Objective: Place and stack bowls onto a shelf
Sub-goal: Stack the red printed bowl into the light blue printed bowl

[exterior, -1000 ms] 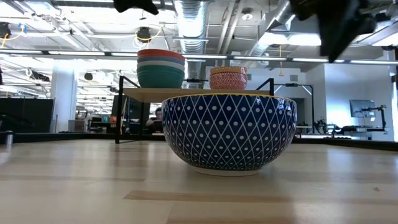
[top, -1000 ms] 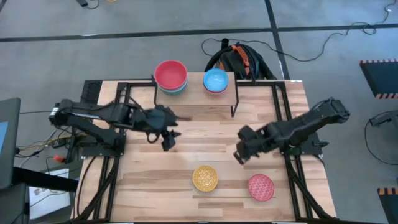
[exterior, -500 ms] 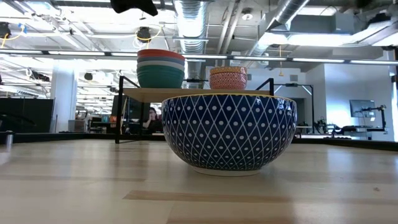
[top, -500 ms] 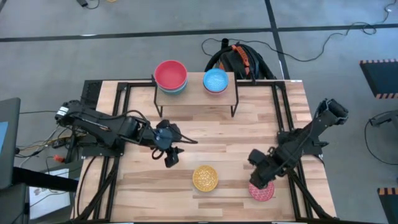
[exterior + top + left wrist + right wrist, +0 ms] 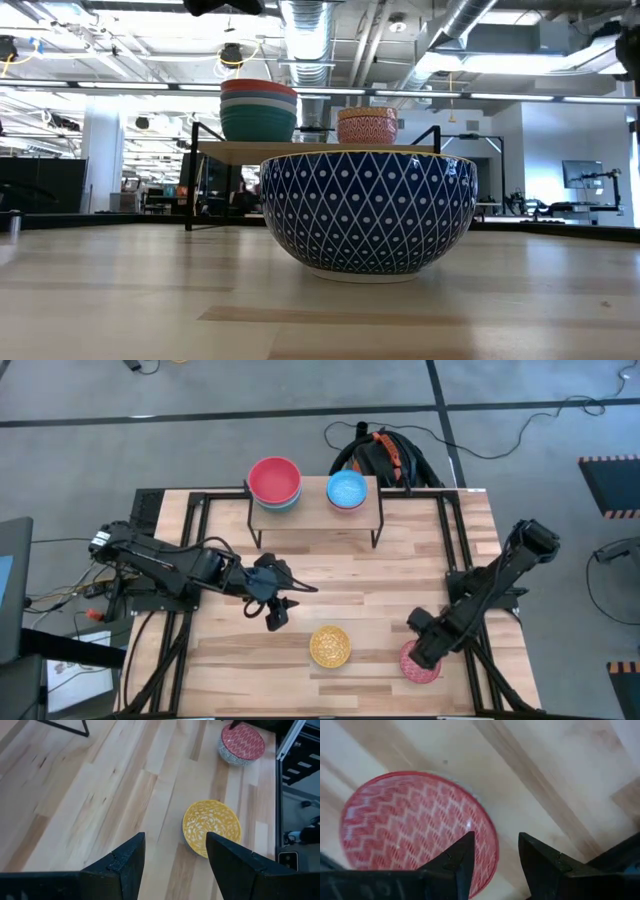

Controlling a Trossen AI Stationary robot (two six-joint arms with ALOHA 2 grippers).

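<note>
1. Left hand (image 5: 277,612) hovering over the table (image 5: 330,575) left of centre, well short of any bowl; fingers (image 5: 129,860) spread apart with nothing between them.
2. Ahead of that hand, on the near half of the table: yellow-patterned bowl (image 5: 330,645), upright, alone, with bare wood all round it.
3. At the far edge of the table: shelf (image 5: 315,512) on thin black legs. On its left end, a stack of bowls with the red bowl (image 5: 274,479) on top and a green bowl (image 5: 258,124) at the bottom in the low view; exact count in the stack hard to tell.
4. On the shelf's right end: blue bowl (image 5: 347,488) from above, resting in a bowl that looks red-patterned from the side.
5. Close to the low camera: blue-patterned bowl (image 5: 368,212), upright on the table, filling the middle of that view.
6. Near the table's front right: pink-patterned bowl (image 5: 422,663), upright.
7. Right hand (image 5: 424,650) low over the pink-patterned bowl's rim, fingers (image 5: 455,862) part open, one over the bowl's inside and one outside the rim; contact not clear.
</note>
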